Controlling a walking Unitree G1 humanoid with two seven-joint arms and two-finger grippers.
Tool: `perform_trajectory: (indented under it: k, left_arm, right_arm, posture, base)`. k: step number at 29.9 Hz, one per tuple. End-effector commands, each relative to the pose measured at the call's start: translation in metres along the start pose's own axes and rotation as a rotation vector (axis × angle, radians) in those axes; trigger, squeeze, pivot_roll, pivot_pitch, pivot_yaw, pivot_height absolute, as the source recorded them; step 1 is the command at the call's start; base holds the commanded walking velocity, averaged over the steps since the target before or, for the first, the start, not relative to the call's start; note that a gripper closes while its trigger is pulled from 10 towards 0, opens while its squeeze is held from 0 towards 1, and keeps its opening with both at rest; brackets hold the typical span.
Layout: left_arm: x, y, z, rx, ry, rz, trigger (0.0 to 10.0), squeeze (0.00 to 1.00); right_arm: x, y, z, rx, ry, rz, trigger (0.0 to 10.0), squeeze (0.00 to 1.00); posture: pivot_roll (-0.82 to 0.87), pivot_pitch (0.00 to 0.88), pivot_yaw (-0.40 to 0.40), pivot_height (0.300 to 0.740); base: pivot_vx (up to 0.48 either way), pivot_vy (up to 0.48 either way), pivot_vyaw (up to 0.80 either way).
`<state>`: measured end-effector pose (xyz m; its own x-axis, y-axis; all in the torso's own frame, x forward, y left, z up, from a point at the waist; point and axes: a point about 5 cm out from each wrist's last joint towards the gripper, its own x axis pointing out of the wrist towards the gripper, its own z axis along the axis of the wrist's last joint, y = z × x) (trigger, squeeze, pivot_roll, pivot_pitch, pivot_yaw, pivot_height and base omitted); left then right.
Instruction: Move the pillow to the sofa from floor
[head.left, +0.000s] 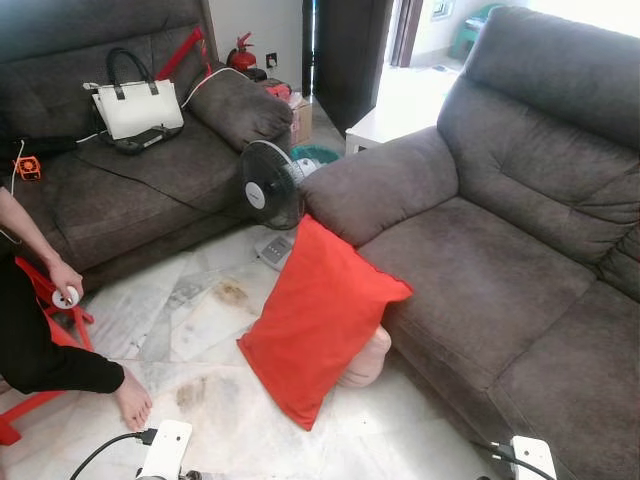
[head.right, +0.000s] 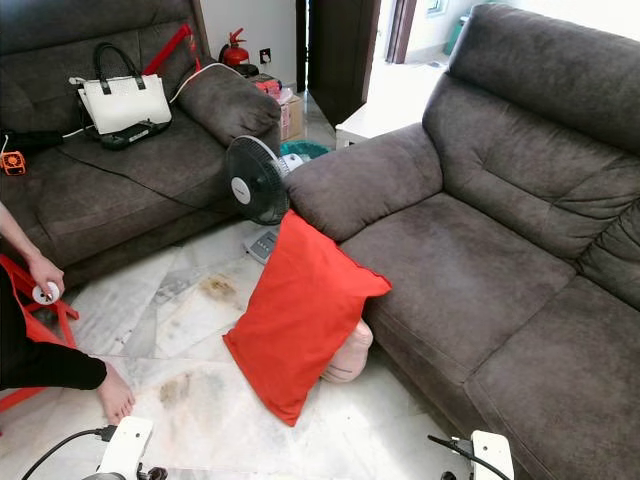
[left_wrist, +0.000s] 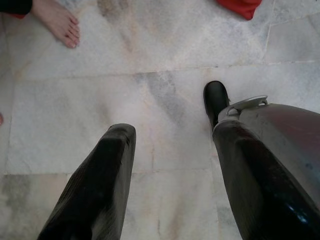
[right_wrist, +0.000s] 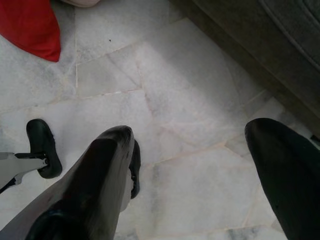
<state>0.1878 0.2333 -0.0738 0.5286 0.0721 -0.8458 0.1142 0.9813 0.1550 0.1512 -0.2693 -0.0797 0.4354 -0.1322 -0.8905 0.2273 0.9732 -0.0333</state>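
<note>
Nothing moved yet: red pillow (head.left: 322, 318) sits on the floor (head.left: 200, 320), leaning against the sofa (head.left: 480, 270).
Left claw (left_wrist: 170, 165) and right claw (right_wrist: 200, 165) hang released above tiles; approach, grasp and lift remain.

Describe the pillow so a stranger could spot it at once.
Find the big grey sofa on the right. Against its front, below the armrest and beside the black fan, the pillow stands tilted on the marble floor. It alone is large and bright red.
</note>
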Motion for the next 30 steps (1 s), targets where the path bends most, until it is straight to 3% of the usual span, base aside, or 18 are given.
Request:
perform_trajectory:
  k: [1, 8, 11, 15, 30]
  left_arm:
    - [-0.0001, 0.0007, -0.0007, -0.008, 0.007, -0.002, 10.0, 0.0]
    - [0.0, 0.0002, -0.0003, -0.008, 0.008, -0.008, 10.0, 0.0]
    - [0.0001, 0.0, 0.0001, -0.011, 0.007, -0.008, 10.0, 0.0]
    - [0.0001, -0.0002, 0.0005, -0.012, 0.007, -0.01, 10.0, 0.0]
    - [0.0001, -0.0001, 0.0005, -0.015, 0.007, -0.014, 10.0, 0.0]
  right_arm:
    - [-0.0001, -0.0008, 0.0014, 0.006, -0.006, -0.002, 10.0, 0.0]
    - [-0.0002, -0.0004, 0.0046, -0.111, -0.003, 0.016, 10.0, 0.0]
    - [-0.0001, 0.0003, 0.0031, -0.026, -0.008, 0.017, 10.0, 0.0]
    - [-0.0001, 0.0004, 0.0037, -0.061, -0.001, 0.024, 10.0, 0.0]
    - [0.0, 0.0005, 0.0037, -0.048, -0.004, 0.021, 10.0, 0.0]
  posture:
    - [0.07, 0.041, -0.032, 0.74]
    - [0.07, 0.04, -0.034, 0.74]
    - [0.07, 0.04, -0.036, 0.74]
    - [0.07, 0.038, -0.036, 0.74]
    - [0.07, 0.04, -0.034, 0.74]
  base:
    - [0.244, 0.0, 0.0]
    - [0.106, 0.0, 0.38]
    - [0.0, 0.0, 0.53]
    - [0.0, 0.0, 0.0]
    - [0.0, 0.0, 0.0]
